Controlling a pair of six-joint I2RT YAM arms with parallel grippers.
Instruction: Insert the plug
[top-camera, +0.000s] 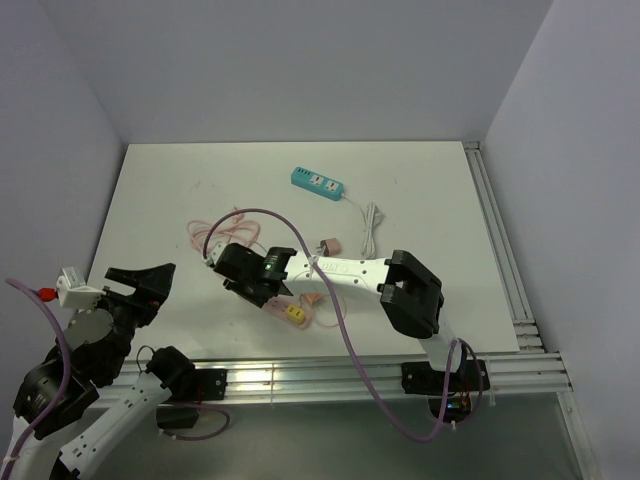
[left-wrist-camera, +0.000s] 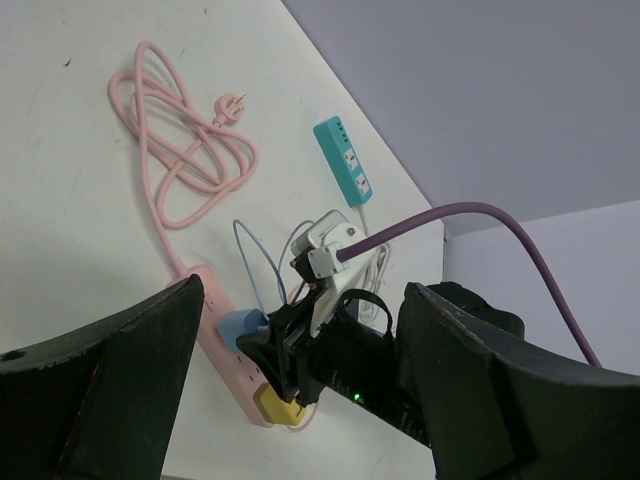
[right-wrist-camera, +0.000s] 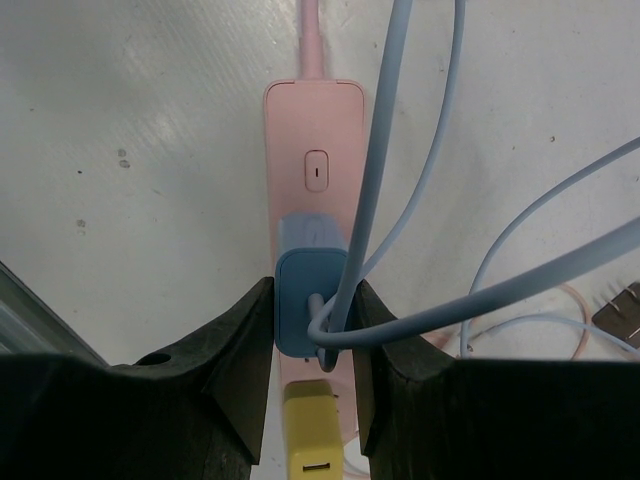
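Observation:
My right gripper (right-wrist-camera: 312, 305) is shut on a blue plug (right-wrist-camera: 308, 290) with a light blue cable (right-wrist-camera: 385, 150). The plug stands on the pink power strip (right-wrist-camera: 312, 120), between the strip's switch (right-wrist-camera: 316, 170) and a yellow plug (right-wrist-camera: 312, 430). In the top view the right gripper (top-camera: 252, 280) reaches left across the table over the strip, with the yellow plug (top-camera: 296, 315) beside it. In the left wrist view the blue plug (left-wrist-camera: 238, 328) shows on the strip (left-wrist-camera: 222, 362). My left gripper (left-wrist-camera: 305, 330) is wide open and empty, at the table's near left (top-camera: 140, 283).
The strip's pink cable (top-camera: 222, 230) lies coiled behind the right gripper. A teal power strip (top-camera: 318, 183) lies at the back middle, with a white cable (top-camera: 372, 225). A small brownish plug (top-camera: 327, 245) lies beside the right arm. A purple cable (top-camera: 340, 310) loops over that arm.

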